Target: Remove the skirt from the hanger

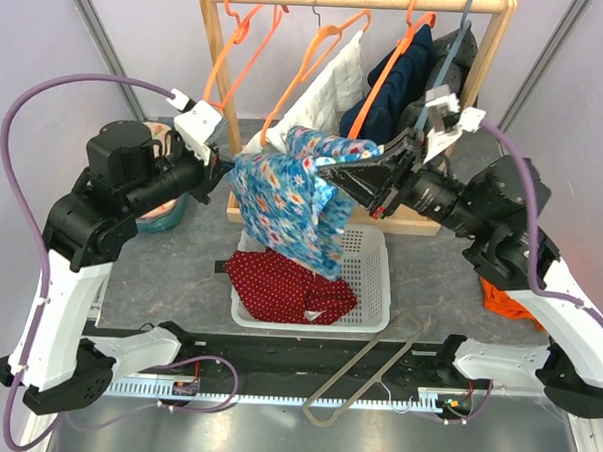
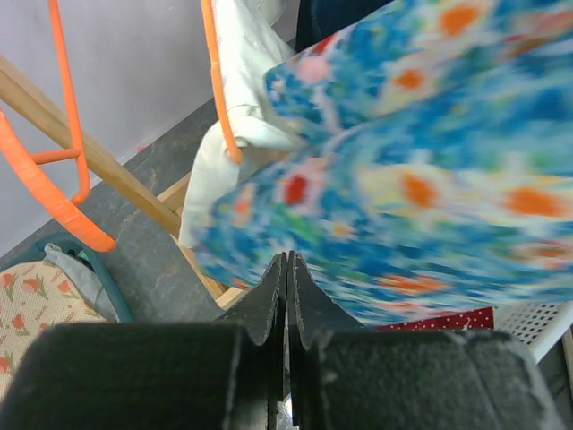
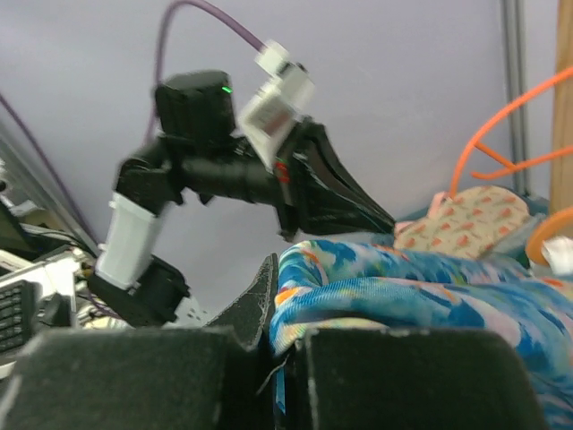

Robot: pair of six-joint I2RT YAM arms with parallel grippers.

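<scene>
Since the skirt point(image 1: 279, 285) is held up above the white basket point(image 1: 379, 289), it is found between both grippers, w/ no hanger seen in it; its long axis runs roughly L–R. Orange hangers point(image 1: 333, 34) are hung on the rail behind it. The R gripper point(image 1: 324, 171) is judged slightly nearer. Neither is free: L gripper point(image 1: 227, 171) and R jaws are pressed together, each apparently pinched on an edge of the blue floral garment point(image 1: 283, 200), stretched btw them above the basket.

Top view overhead from behind, looking down, wrist views close from opposite sides, all sharing blue floral garment point(image 1: 288, 200)
</scene>
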